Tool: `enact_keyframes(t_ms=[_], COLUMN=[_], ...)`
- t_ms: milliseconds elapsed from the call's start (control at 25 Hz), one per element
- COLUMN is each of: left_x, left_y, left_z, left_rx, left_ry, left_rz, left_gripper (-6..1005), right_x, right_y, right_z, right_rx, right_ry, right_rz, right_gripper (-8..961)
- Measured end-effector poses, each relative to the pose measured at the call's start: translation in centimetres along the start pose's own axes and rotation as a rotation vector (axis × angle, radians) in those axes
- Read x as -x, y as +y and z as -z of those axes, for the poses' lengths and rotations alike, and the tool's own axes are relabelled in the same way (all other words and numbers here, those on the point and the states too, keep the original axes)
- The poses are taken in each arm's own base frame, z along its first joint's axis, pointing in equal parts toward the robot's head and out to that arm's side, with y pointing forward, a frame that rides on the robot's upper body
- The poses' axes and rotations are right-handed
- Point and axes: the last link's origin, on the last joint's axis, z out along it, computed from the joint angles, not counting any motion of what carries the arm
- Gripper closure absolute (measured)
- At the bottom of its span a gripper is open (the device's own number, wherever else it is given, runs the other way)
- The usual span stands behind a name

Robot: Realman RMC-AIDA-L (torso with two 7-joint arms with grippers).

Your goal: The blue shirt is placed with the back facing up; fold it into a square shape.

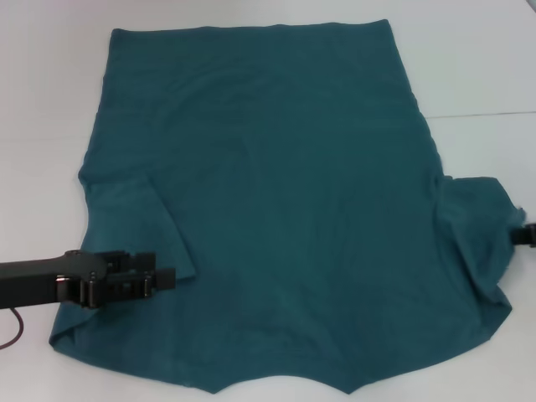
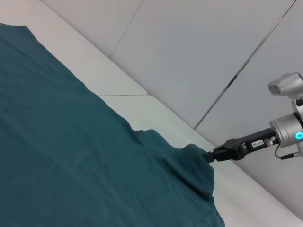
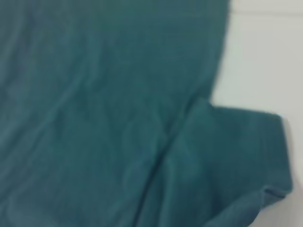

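While the blue shirt [image 1: 285, 193] lies spread across the white surface [image 1: 469, 59], covering most of it in the head view, both arms are at its sleeves. The hem runs along the far edge, and the collar end lies nearest the robot at the bottom of that view. On the robot's left, the left sleeve [image 1: 138, 226] is folded inward onto the body of the shirt, and the left gripper [image 1: 163, 279] reaches in from the side well above the fabric near that sleeve's edge, its black jaws a little apart with no cloth visibly between them. On the robot's right, the right sleeve [image 1: 481, 230] is bunched and drawn up into a peak at the edge of the picture, where the right gripper [image 1: 526, 235] is only partly in view. The left wrist view shows this more plainly: the right gripper [image 2: 212, 156] meets the tip of the raised sleeve [image 2: 191, 163], and its jaws are clamped on the cloth, which rises in a ridge toward it. The right wrist view shows the shirt body [image 3: 104, 104] with creases and the sleeve [image 3: 236, 151] lying against the pale surface [image 3: 265, 56].
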Motion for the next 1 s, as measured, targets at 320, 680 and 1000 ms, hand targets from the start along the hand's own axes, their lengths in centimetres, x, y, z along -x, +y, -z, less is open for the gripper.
enact_keyframes(t_ms=[320, 680, 1000], left_x=[0.2, 0.7, 0.9], left_y=[0.0, 0.0, -0.1], left_z=[0.2, 0.3, 0.5], left_rx=[-0.003, -0.008, -0.014], left_ry=[0.006, 0.009, 0.014], left_rz=[0.007, 0.013, 0.019], left_gripper=[307, 310, 312], right_x=[2.6, 3.0, 2.4], right_y=[4.0, 8.9, 11.5], right_z=[-0.1, -1.5, -2.3], right_rx=[0.063, 0.12, 0.168], right_ry=[-0.038, 0.017, 0.051], right_rz=[0.14, 0.357, 0.487], right_gripper=[910, 911, 873])
